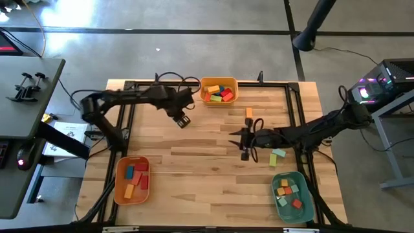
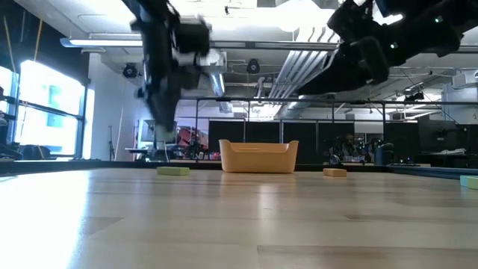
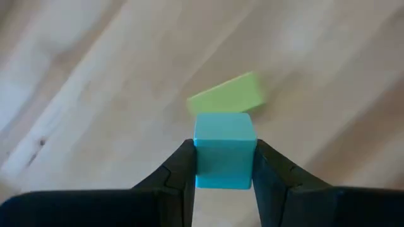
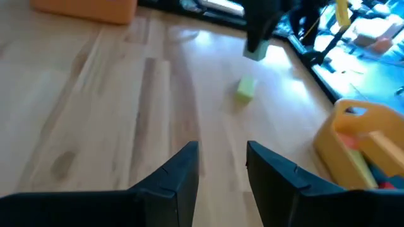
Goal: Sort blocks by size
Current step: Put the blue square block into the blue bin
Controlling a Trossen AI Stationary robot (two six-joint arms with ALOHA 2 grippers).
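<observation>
**Left wrist view: teal cube in the claw**

The left claw [image 3: 224, 165] is clamped on a teal cube [image 3: 225, 150], held off the counter [image 1: 194, 152] above a green block [image 3: 228, 93], just beside the yellow bin [image 1: 219, 90]. The right claw [image 4: 222, 165] hangs with its fingers apart and nothing between them, well apart from that bin toward the counter's middle. More blocks lie inside the yellow bin, the orange bin [image 1: 132, 180] and the teal bin [image 1: 292, 195].
</observation>
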